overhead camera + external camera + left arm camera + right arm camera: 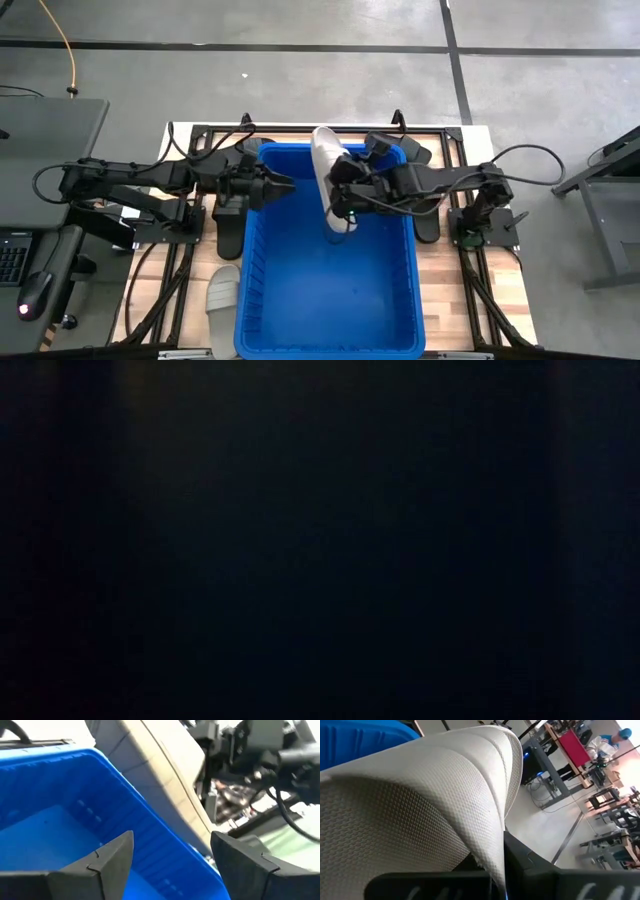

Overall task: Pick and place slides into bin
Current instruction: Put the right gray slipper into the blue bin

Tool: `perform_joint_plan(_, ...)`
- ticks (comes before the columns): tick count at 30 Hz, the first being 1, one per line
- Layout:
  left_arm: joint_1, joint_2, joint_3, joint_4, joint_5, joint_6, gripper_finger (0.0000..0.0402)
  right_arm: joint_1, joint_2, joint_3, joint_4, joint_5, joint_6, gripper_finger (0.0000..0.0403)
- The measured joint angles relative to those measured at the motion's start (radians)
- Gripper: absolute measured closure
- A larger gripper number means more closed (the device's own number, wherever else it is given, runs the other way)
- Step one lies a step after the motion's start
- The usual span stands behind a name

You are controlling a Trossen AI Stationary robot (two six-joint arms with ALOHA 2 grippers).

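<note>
Above the far end of the deep bright-blue plastic bin (330, 290), the right claw (340, 212) is clamped on a light-grey textured foam slide (326, 165): probably light, flexible, grippy; best pinched at its edge. The left claw (283, 184) hovers open at the bin's left rim.

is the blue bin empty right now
Yes, in the high view the bin shows only bare blue floor; the right gripper holds a white slide above it, and another white slide lies outside.
</note>
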Motion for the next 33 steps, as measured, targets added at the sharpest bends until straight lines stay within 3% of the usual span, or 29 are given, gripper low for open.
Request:
perform_joint_plan(5,0.0,0.001,0.0,0.002,-0.064,-0.024,0.0147,-0.022,0.019,0.0,0.058,0.019,-0.016,0.0403)
perform_joint_plan(13,0.0,0.015,0.0,-0.01,-0.148,-0.123,0.0147,-0.054,0.033,0.0,0.275,0.058,-0.197,0.0403)
perform_joint_plan(19,0.0,0.054,0.0,-0.009,-0.147,-0.218,0.0147,-0.081,0.037,0.0,0.301,0.016,-0.221,0.0403)
perform_joint_plan(33,0.001,0.063,-0.005,-0.026,-0.04,-0.238,0.0147,-0.099,0.098,0.004,0.244,-0.027,-0.198,0.0403)
